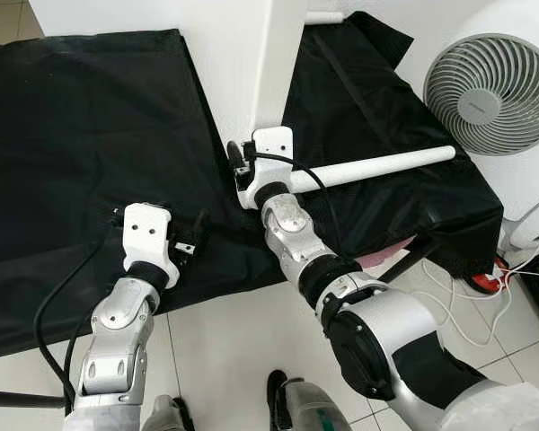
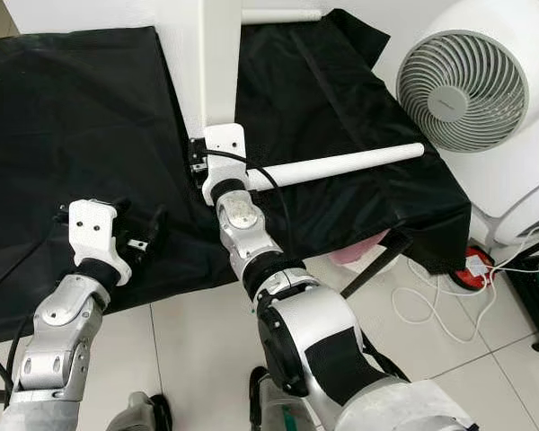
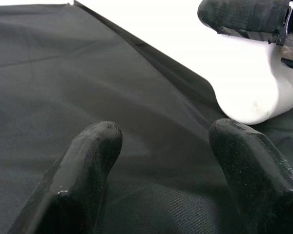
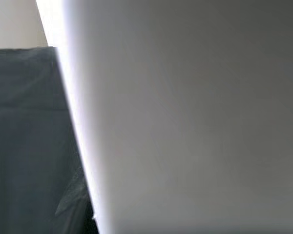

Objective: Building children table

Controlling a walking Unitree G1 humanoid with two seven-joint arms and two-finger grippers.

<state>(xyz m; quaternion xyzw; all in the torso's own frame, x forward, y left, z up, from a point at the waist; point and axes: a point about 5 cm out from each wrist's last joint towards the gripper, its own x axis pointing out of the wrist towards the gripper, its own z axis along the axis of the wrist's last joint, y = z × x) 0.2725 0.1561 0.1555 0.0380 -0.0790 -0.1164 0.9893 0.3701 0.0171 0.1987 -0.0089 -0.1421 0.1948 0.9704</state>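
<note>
A white tabletop (image 1: 242,63) stands on edge across a black cloth (image 1: 81,153) that covers a low surface. A white table leg (image 1: 377,167) sticks out to the right from the panel, its near end at the right end effector (image 1: 242,162) and its far end pointing toward a white fan (image 1: 485,90). A second white leg (image 2: 283,15) shows at the top, sticking out from the far part of the panel.

The right end effector is pressed up against the bottom edge of the tabletop, just where the near end of this leg meets it. Whether its fingers are spread or closed cannot be told; its wrist camera sees the white panel (image 4: 185,117) very close with a strip of black cloth (image 4: 29,136) beside it.

The left end effector (image 1: 196,235) hovers low over the cloth to the left of the panel, its 2 black fingers (image 3: 83,170) spread wide with nothing between them. In its wrist view a rounded white part (image 3: 254,92) sits just ahead.

Below the surface are white floor tiles (image 1: 234,341), loose white cables (image 1: 472,305) and something red (image 1: 485,283) at the right.
</note>
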